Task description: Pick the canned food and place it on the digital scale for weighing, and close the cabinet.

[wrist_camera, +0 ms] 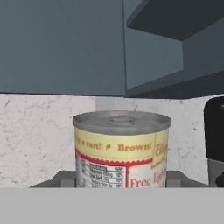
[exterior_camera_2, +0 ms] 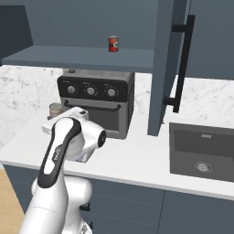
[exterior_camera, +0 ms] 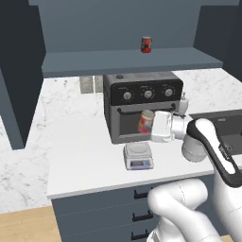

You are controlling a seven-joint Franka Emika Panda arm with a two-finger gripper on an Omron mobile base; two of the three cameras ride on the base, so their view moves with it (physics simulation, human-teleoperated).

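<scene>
The canned food (exterior_camera: 145, 121) has a cream and red label and hangs in the air in front of the toaster oven's door, a little above the counter. My gripper (exterior_camera: 149, 124) is shut on it from the right. In the hand view the canned food (wrist_camera: 121, 148) stands upright and close between the fingertips (wrist_camera: 66, 179). From the right, its grey lid (exterior_camera_2: 55, 109) peeks out behind my arm. The digital scale (exterior_camera: 138, 155) sits on the counter just below and in front of the can, its platter bare. The cabinet (exterior_camera_2: 167, 68) stands open, both doors swung out, a left door (exterior_camera: 19, 71) among them.
A black toaster oven (exterior_camera: 142, 104) stands behind the scale, with a small white bottle (exterior_camera: 183, 103) at its right. A dark red can (exterior_camera: 146, 44) sits on the cabinet shelf. The sink (exterior_camera_2: 203, 151) lies to the right. Drawers (exterior_camera: 137, 208) run under the counter.
</scene>
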